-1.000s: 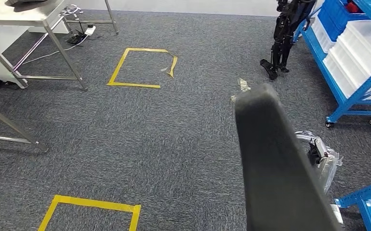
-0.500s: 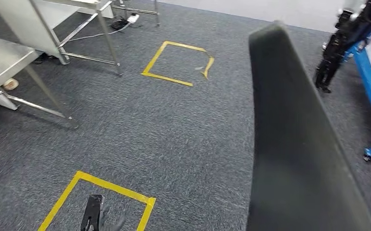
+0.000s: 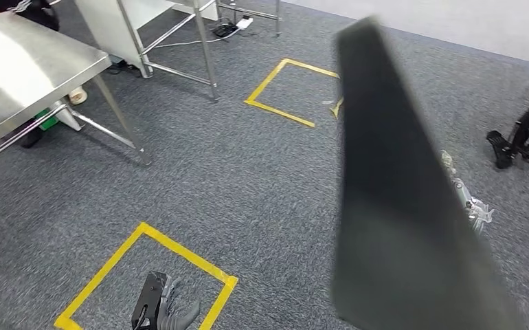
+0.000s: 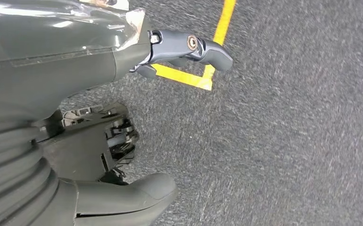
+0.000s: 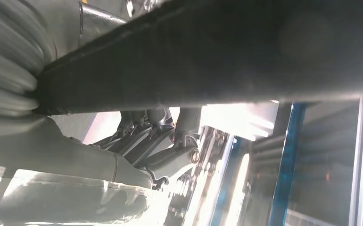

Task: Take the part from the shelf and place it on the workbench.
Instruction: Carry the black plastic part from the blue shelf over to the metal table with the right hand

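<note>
Right now the right hand has its fingers closed on a long dark panel, which rises from five o'clock toward twelve in the head view, above the grey carpet. Down at six o'clock the left hand hangs over a yellow tape square, fingers apart and holding nothing. A steel table stands at ten o'clock.

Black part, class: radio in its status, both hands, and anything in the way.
Right hand grips black part, carried upright. Left hand open, empty, low over yellow tape square. Steel workbench ahead-left; bare carpet before it.
</note>
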Controlling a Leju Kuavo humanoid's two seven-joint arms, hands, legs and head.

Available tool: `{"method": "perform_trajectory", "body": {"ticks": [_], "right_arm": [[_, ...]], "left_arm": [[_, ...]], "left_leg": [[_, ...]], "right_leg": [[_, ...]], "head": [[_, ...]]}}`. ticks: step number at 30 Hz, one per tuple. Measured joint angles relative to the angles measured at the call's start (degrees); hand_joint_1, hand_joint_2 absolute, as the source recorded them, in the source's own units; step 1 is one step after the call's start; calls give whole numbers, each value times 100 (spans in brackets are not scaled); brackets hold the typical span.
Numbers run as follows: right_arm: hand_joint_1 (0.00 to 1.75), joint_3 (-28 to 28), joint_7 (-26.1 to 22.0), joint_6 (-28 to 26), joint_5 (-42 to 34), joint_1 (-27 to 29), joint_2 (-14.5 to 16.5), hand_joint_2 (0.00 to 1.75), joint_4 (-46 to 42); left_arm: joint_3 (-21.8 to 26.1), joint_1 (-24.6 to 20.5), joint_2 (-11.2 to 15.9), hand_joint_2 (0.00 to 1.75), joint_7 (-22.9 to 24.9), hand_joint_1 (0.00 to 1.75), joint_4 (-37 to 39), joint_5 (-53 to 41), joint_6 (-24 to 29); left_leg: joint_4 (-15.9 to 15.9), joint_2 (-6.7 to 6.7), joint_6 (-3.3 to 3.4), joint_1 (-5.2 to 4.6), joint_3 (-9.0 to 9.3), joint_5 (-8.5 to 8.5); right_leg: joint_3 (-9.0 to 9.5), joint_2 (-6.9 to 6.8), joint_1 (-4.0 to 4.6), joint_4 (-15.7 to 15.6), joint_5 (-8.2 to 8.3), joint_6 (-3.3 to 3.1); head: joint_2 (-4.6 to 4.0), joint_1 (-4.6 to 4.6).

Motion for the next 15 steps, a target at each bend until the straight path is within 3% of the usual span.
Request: {"method": "perform_trajectory", "body": {"ticks": [2, 3, 5, 6, 8, 9, 10, 12, 14, 15], "right_arm": [[175, 1, 37, -8, 34, 24, 1, 175, -45], [175, 1, 54, -11, 45, 27, 1, 175, -67], [175, 2, 77, -20, 66, 31, -1, 175, -101], [175, 3, 83, -24, 74, 34, -1, 175, -112], [175, 9, 91, -27, 86, 35, -2, 175, -131], [175, 12, 94, -28, 87, 34, -3, 175, -141], [175, 14, 96, -28, 87, 35, -4, 175, -155], [175, 15, 98, -30, 87, 48, -14, 175, -170], [175, 14, 102, -31, 87, 75, -24, 175, -173], [175, 15, 103, -31, 87, 84, -26, 175, -173]], "left_arm": [[-32, -16, 8, 175, 16, 0, 0, -57, -58], [-45, -35, 15, 175, 35, 0, 0, -107, -90], [-62, -82, 31, 175, 77, 0, -1, -209, -150], [-67, -99, 41, 175, 96, 0, -1, -250, -173], [-75, -107, 61, 175, 113, 0, -3, -284, -191], [-81, -108, 71, 175, 117, 0, -5, -289, -192], [-89, -116, 79, 175, 120, 0, -7, -293, -193], [-110, -141, 88, 175, 120, 0, -9, -300, -196], [-136, -150, 91, 175, 123, 0, -8, -300, -197], [-148, -146, 92, 175, 125, 0, -7, -300, -197]], "left_leg": [[-541, 125, 2, 9, 267, 347], [-938, 281, 9, -7, 482, 502], [-1450, 477, 65, -48, 753, 642], [-1525, 483, 99, -75, 784, 630], [-1562, 319, 182, -77, 795, 643], [-1592, 244, 223, -68, 817, 659], [-1622, 172, 265, -52, 840, 679], [-1648, 20, 319, -38, 860, 699], [-1644, -156, 334, -39, 857, 701], [-1641, -247, 335, -40, 860, 700]], "right_leg": [[31, -137, 1, 0, -28, 7], [52, -196, 19, 3, -50, 28], [92, -314, 70, 2, -96, 88], [111, -378, 94, -6, -115, 117], [149, -485, 102, -18, -150, 172], [145, -422, 95, 36, -197, 193], [80, -275, 85, 204, -291, 195], [-250, 104, 65, 900, -591, 160], [-644, 246, 61, 1615, -811, 154], [-729, 261, 58, 1715, -794, 187]], "head": [[0, -4], [0, -7], [0, 5], [0, 15], [0, 30], [0, 33], [0, 41], [0, 71], [0, 90], [0, 91]]}}
